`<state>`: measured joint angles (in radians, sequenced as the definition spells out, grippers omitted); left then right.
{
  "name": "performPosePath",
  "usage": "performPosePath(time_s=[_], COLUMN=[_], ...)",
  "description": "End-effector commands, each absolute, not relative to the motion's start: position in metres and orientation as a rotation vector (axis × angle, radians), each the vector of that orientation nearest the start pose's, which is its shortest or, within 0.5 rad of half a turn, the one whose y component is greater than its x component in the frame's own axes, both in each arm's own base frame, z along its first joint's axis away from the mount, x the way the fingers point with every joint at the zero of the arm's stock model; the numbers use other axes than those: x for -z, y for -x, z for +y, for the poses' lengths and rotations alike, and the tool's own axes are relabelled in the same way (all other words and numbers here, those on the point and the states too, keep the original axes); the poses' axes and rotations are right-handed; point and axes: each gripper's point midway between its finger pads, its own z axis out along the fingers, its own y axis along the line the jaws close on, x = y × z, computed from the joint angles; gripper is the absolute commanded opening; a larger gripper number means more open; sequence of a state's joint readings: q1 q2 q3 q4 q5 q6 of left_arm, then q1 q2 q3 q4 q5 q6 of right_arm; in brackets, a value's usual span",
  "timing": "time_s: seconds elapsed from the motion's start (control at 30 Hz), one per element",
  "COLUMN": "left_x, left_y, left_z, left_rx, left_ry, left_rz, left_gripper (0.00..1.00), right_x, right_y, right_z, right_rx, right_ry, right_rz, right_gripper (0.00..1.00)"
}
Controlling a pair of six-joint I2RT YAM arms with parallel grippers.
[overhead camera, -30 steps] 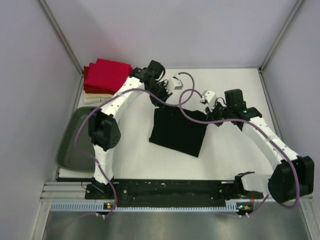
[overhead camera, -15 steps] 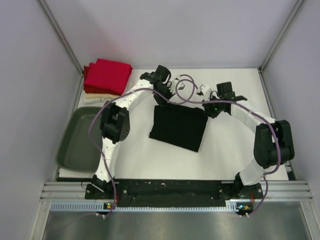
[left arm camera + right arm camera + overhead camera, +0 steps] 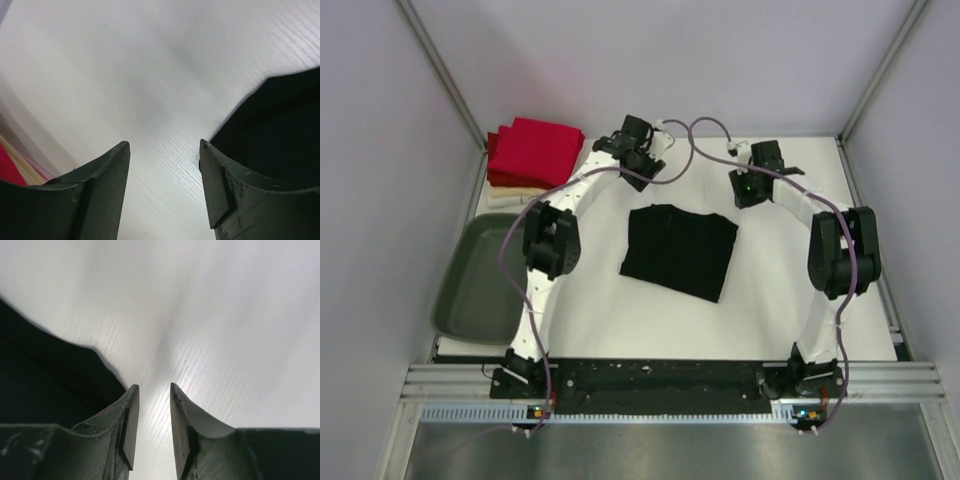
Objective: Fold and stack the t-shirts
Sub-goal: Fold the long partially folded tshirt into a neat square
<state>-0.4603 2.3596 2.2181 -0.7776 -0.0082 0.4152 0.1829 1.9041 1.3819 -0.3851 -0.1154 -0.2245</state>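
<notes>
— Where is the black t-shirt [image 3: 680,250]?

— Flat in the middle of the table [image 3: 780,290], folded to a rough rectangle and lying a little askew. The other folded ones are piled in the far left corner, red shirts [image 3: 535,148] on top and a cream shirt [image 3: 508,196] beneath. The grey tub [image 3: 470,290] sits on the near side of that pile, along the left edge.

— And the arms?

— Both rise from the near edge, bend high and reach over to the far side of the black shirt. The left gripper [image 3: 642,165] hangs by the shirt's far left corner, the right gripper [image 3: 744,190] by its far right corner.

— Is either holding anything?

— From overhead I can't judge the fingers. The wrist cameras show them. The left fingers [image 3: 100,190] are spread wide over bare table, with the shirt's dark edge just behind the right-hand one. A sliver of red and cream shows at the lower left of that view. The right fingers [image 3: 127,425] stand only a little apart with nothing between them, just white table, and the shirt's edge lies close on their left.

— So what does the overhead view add?

— The whole fold, the pile, the tub, and how the arms curve.
</notes>
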Motion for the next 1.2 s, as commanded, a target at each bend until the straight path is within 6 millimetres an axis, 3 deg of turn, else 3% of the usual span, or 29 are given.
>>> performPosePath(time_s=[0.0,0.1,0.17,0.27,0.43,0.6,0.73,0.8,1.07,1.13,1.17], left_x=[-0.162,-0.149,-0.139,-0.123,-0.096,-0.063,-0.043,-0.042,-0.046,-0.051,-0.053], left_y=[-0.529,-0.487,-0.460,-0.436,-0.437,-0.436,-0.430,-0.431,-0.418,-0.415,-0.415], left_z=[-0.224,-0.229,-0.238,-0.247,-0.254,-0.267,-0.276,-0.282,-0.302,-0.303,-0.303], left_rx=[0.243,0.499,0.631,0.765,0.815,0.920,0.969,0.998,1.207,1.234,1.239], left_ry=[-0.688,-0.582,-0.554,-0.511,-0.480,-0.460,-0.466,-0.476,-0.487,-0.490,-0.490], left_rz=[2.266,2.343,2.363,2.400,2.444,2.550,2.603,2.596,2.593,2.586,2.582], left_gripper=[0.65,0.74,0.98,0.98,0.98,0.98,0.97,0.90,0.27,0.01,0.00], right_x=[-0.124,-0.134,-0.136,-0.124,-0.109,-0.099,-0.102,-0.103,-0.114,-0.116,-0.114], right_y=[-0.471,-0.441,-0.418,-0.389,-0.357,-0.341,-0.335,-0.333,-0.327,-0.325,-0.324], right_z=[0.086,0.099,0.103,0.104,0.102,0.096,0.094,0.092,0.082,0.077,0.076], right_rx=[-0.140,-0.279,-0.342,-0.385,-0.412,-0.389,-0.375,-0.364,-0.301,-0.269,-0.261], right_ry=[0.252,0.184,0.151,0.106,0.084,0.076,0.091,0.094,0.120,0.123,0.126], right_rz=[2.388,2.397,2.409,2.449,2.471,2.476,2.459,2.450,2.399,2.387,2.391], right_gripper=[0.35,0.47,0.51,0.59,0.61,0.61,0.61,0.61,0.61,0.61,0.61])
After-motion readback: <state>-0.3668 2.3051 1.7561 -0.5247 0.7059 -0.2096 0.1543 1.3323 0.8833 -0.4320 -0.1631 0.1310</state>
